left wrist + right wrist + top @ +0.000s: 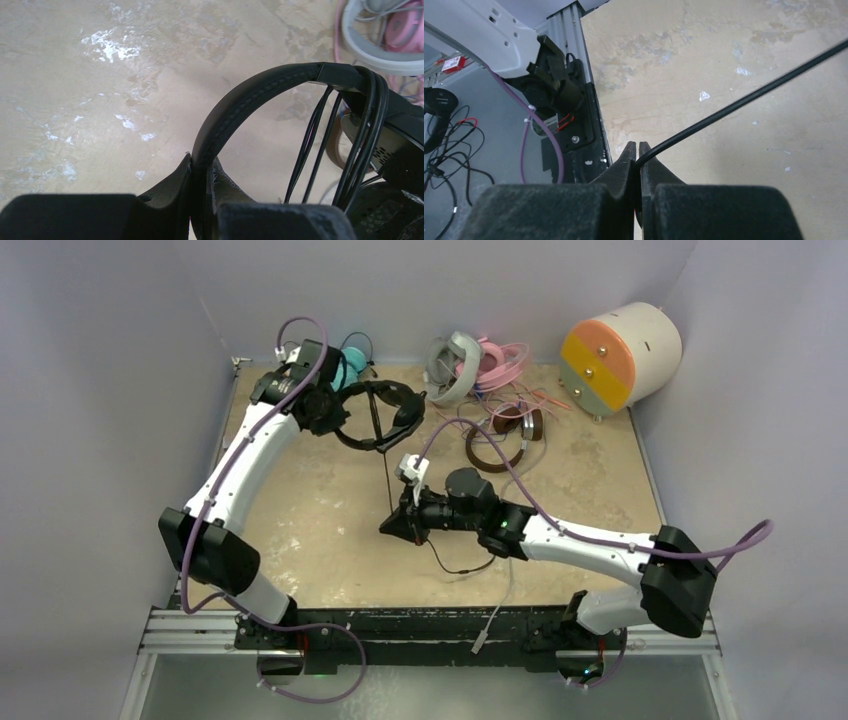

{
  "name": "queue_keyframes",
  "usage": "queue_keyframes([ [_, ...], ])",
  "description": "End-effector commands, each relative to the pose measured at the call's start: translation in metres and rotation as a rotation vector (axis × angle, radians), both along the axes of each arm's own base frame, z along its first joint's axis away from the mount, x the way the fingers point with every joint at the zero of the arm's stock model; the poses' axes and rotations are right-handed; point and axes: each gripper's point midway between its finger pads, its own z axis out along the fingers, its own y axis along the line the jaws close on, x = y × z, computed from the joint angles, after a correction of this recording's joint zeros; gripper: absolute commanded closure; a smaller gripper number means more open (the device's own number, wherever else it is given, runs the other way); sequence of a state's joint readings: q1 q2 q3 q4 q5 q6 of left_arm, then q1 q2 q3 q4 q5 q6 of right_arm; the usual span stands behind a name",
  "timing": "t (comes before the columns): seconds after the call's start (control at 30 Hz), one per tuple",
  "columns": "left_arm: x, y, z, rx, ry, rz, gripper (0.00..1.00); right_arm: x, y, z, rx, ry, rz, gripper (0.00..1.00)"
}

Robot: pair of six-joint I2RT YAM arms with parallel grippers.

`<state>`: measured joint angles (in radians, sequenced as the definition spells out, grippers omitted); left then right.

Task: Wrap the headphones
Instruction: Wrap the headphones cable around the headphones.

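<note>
Here, left claw (200, 167) grips black headphones (240, 105) near far edge (400, 364); right claw (638, 150) pinches cable (749, 100).

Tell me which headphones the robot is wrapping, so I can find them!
Look at the back left corner of the table, far from the big cream drum. The black headphones are held there by the left gripper. They are the only all-black pair, with a thin cable stretched down to the right gripper.
</note>
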<state>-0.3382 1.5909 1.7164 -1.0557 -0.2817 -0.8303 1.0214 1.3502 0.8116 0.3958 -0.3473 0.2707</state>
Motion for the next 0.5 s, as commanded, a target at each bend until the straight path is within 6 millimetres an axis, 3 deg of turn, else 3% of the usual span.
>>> queue_keyframes([
  [0.0,0.024,0.013,0.017,-0.030,-0.166,0.125,1.00,-0.013,0.002,0.027,-0.065,0.003,0.061,1.00],
  [0.23,0.019,0.009,-0.011,-0.042,-0.145,0.100,1.00,-0.003,0.011,0.065,-0.074,-0.011,0.047,1.00],
  [0.47,0.018,0.001,-0.009,-0.084,-0.150,0.079,1.00,0.000,0.020,0.066,-0.112,0.015,0.058,1.00],
])
